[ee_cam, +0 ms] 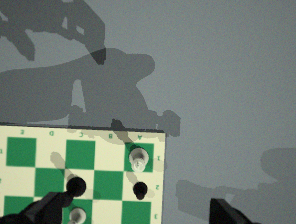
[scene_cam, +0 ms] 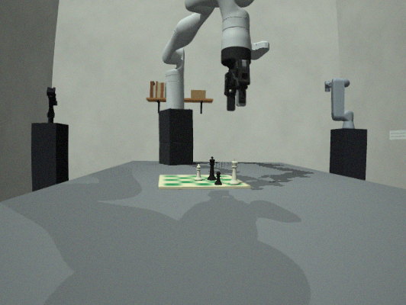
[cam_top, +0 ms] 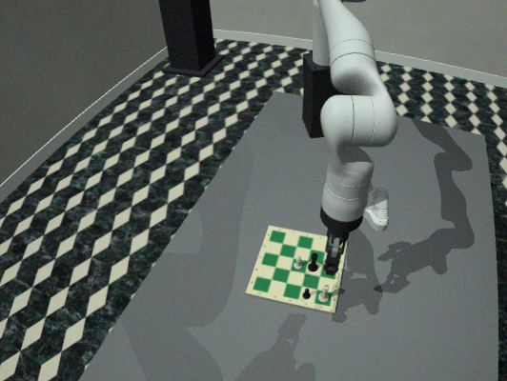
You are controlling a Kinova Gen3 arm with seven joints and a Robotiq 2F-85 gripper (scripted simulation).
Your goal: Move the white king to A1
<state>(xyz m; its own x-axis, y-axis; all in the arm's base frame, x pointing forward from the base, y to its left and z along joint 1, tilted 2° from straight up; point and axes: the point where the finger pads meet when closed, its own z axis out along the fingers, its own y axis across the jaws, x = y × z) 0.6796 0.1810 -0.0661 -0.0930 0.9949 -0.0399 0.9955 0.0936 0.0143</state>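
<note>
The green and cream chessboard (cam_top: 273, 259) (scene_cam: 172, 181) (ee_cam: 30, 150) lies on the grey table. The white king (cam_top: 324, 292) (scene_cam: 234, 172) (ee_cam: 138, 160) stands upright in the corner square marked A and 1. A black pawn (cam_top: 307, 293) (scene_cam: 217, 178) (ee_cam: 140, 189) stands on A2 beside it. A tall black piece (cam_top: 313, 262) (scene_cam: 211, 168) (ee_cam: 76, 186) and a small white piece (cam_top: 298, 262) (scene_cam: 198, 172) (ee_cam: 76, 216) stand further in. My gripper (cam_top: 332, 267) (scene_cam: 236, 103) (ee_cam: 137, 207) is open and empty. It hangs high above the board's A-side edge, well clear of all pieces.
The arm's black base pedestal (cam_top: 316, 95) (scene_cam: 175, 135) stands at the table's far end. Black pedestals stand off the table at the left (scene_cam: 49, 154) and at the right (scene_cam: 348, 152), the right one carrying another arm. A wall shelf (scene_cam: 179, 100) is at the back.
</note>
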